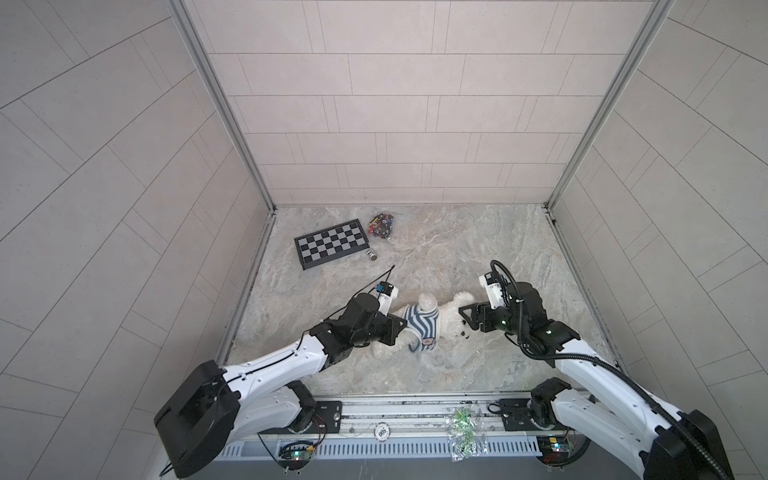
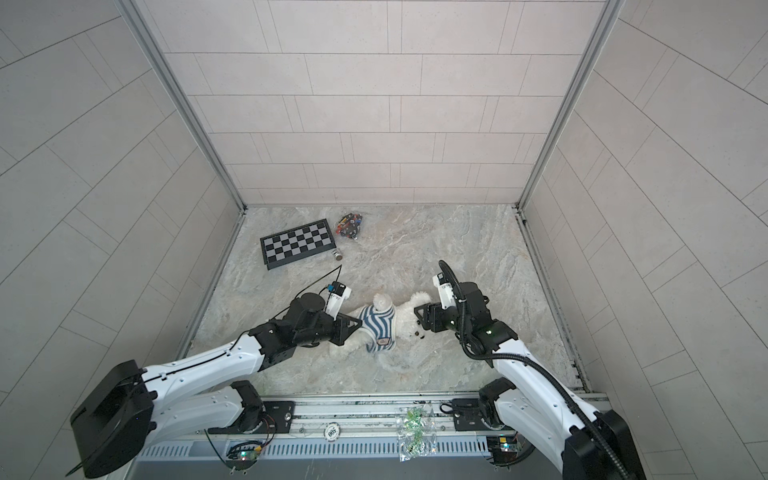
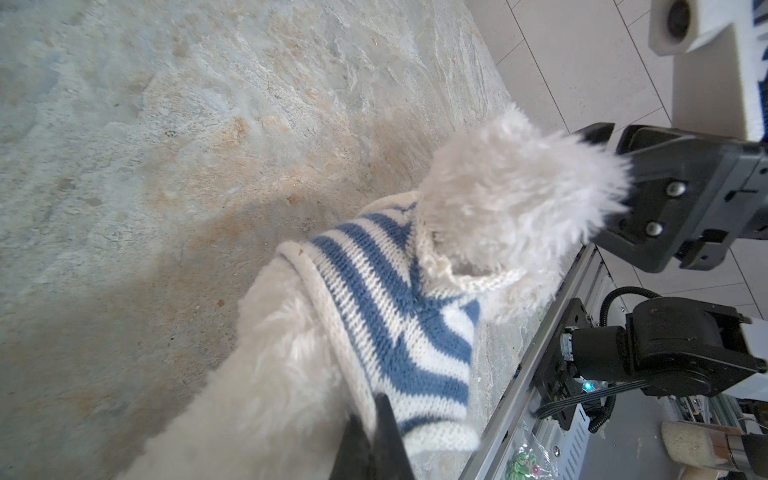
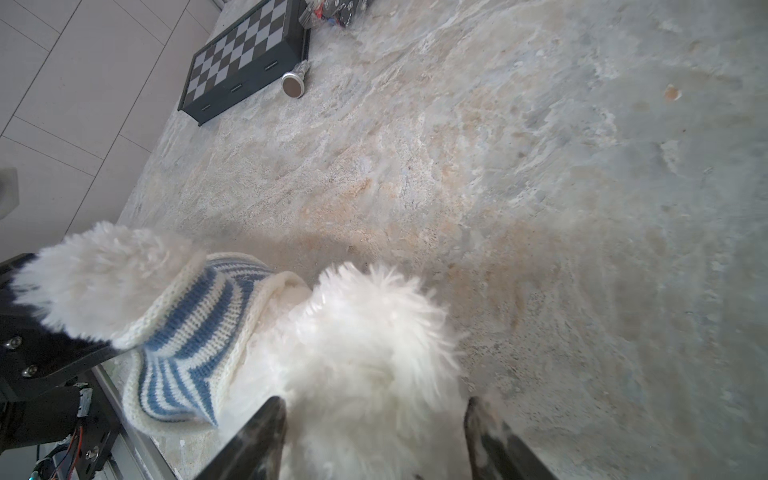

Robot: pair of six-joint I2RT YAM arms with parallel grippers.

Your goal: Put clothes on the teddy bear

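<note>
Right tool [image 4: 374,440] straddles teddy bear [image 4: 353,353] head.

Chessboard [image 1: 331,243] as landmark: black-framed, grey and black squares, lies flat on the marbled table [image 1: 478,249] toward the far left corner, its long side at a slant to the back wall.

Small bag of mixed coloured bits [image 1: 382,225] just beside the chessboard's far right corner; contents too small to tell.

Short metal cylinder [image 1: 371,255] on its side, just off the chessboard's near right corner, dark round end showing.

Well apart from the chessboard, on the near rail: clear packet with green pieces [image 1: 464,432] and a round disc [image 1: 382,432].
</note>
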